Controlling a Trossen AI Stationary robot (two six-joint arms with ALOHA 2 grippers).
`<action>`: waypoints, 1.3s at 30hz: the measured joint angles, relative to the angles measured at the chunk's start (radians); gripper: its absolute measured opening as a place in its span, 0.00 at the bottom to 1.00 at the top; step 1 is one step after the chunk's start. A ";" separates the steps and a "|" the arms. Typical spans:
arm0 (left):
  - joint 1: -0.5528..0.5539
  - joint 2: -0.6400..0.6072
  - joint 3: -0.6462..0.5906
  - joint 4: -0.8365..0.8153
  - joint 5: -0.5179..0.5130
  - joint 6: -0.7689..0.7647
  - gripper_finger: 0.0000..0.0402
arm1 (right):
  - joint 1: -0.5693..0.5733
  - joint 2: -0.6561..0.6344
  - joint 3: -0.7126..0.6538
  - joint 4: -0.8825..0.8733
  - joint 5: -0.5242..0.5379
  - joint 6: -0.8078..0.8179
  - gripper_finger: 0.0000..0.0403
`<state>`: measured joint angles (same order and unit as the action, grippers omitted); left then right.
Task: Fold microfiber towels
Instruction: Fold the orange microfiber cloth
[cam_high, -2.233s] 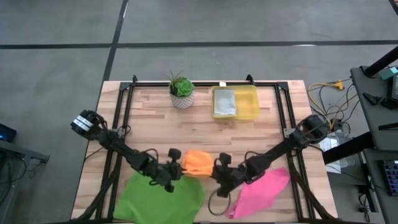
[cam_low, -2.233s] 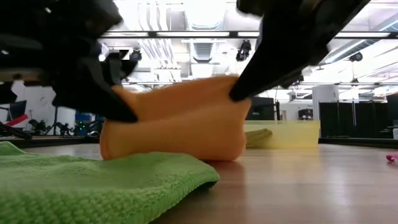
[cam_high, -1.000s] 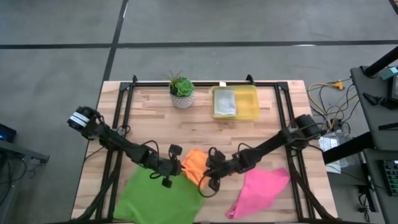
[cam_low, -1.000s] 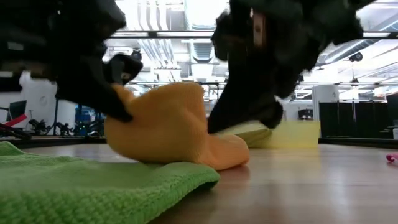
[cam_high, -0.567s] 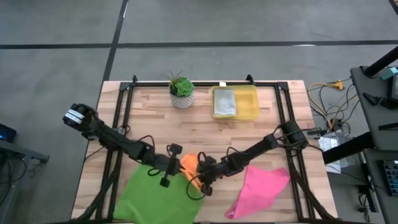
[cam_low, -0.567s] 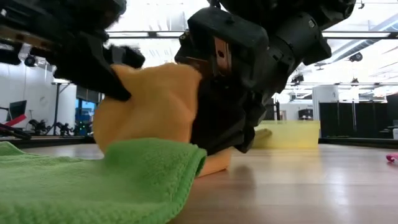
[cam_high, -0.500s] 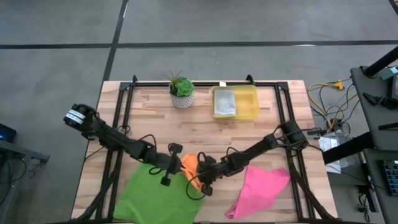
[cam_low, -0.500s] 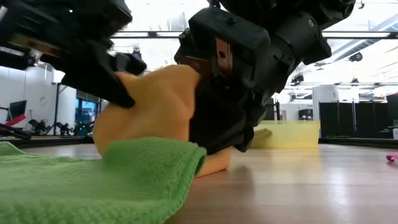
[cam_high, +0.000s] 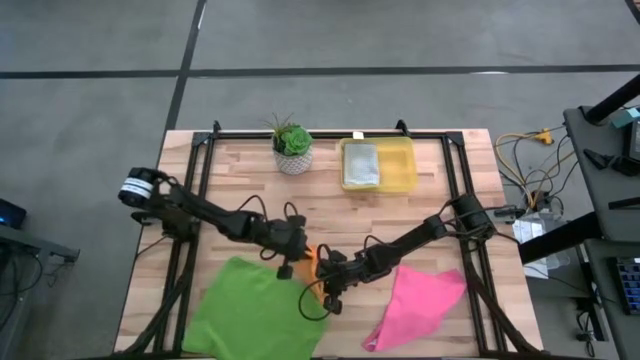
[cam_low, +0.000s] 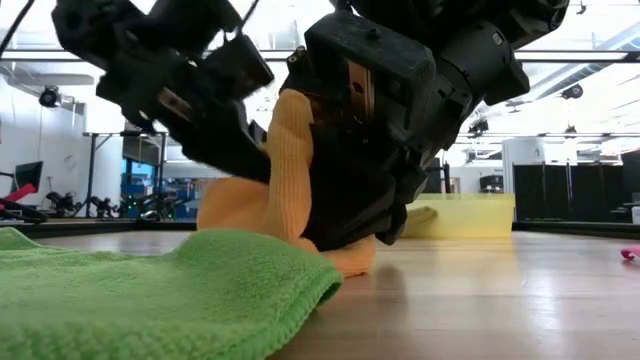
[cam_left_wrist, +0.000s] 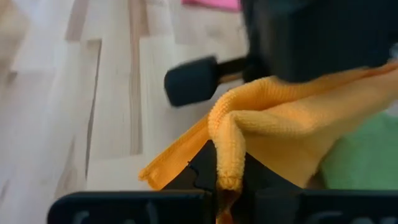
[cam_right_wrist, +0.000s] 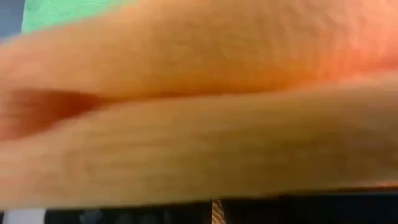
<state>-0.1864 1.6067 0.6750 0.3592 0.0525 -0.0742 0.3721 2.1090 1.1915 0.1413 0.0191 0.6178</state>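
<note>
"What changed?"
"The left gripper (cam_high: 297, 262) has swung its closed jaws and orange towel (cam_low: 285, 180) edge toward 1 o'clock."
"And the right gripper (cam_high: 322, 283)?"
"Clamped on it near 6 o'clock; fold underway."

Bunched orange towel (cam_high: 312, 262) between flat green towel (cam_high: 255, 322) and crumpled pink towel (cam_high: 420, 305).
</note>
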 joint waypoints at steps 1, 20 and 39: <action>0.002 0.019 0.005 0.000 0.001 0.000 0.00 | 0.000 0.000 0.000 0.000 0.000 0.001 0.02; 0.025 0.151 0.021 -0.001 -0.007 -0.079 0.00 | 0.034 -0.224 0.028 -0.427 0.190 0.070 0.02; 0.036 0.150 0.036 -0.008 -0.017 -0.077 0.00 | -0.036 -0.162 0.017 -0.401 0.268 0.198 0.02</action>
<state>-0.1501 1.7569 0.7112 0.3511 0.0360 -0.1516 0.3366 1.9466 1.2087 -0.2592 0.2875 0.8162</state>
